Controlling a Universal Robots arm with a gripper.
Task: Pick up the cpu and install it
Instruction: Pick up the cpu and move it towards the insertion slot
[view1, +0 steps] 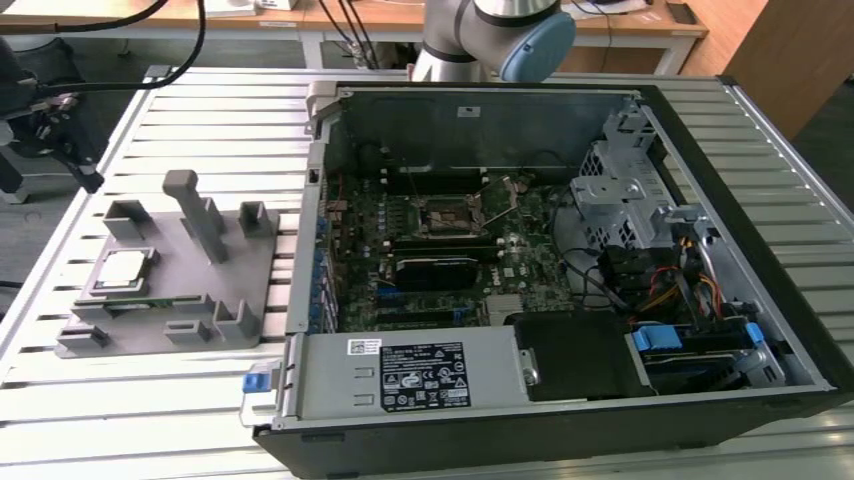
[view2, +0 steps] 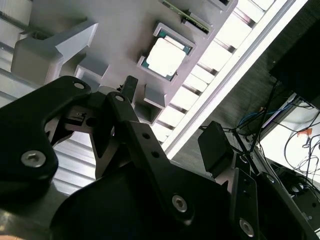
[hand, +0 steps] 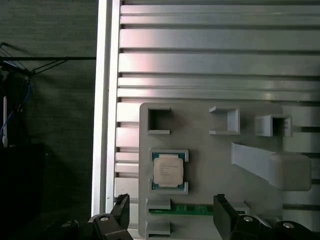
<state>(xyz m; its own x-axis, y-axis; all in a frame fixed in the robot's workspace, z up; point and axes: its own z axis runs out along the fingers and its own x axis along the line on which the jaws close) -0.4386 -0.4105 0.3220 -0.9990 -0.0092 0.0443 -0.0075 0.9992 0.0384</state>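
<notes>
The cpu, a small square chip with a shiny silver top, lies flat in a corner-bracketed pocket of the grey fixture, on the exterior view's left. In both wrist views the cpu sits in that pocket with nothing touching it. My gripper hangs above the fixture, open, with its two black fingers spread wide and nothing between them. The black motherboard socket with its metal frame sits inside the open computer case.
A green memory stick lies in a slot of the fixture beside the cpu. Upright grey posts rise from the fixture. The slatted aluminium table ends close to the fixture's outer side. The arm's base stands behind the case.
</notes>
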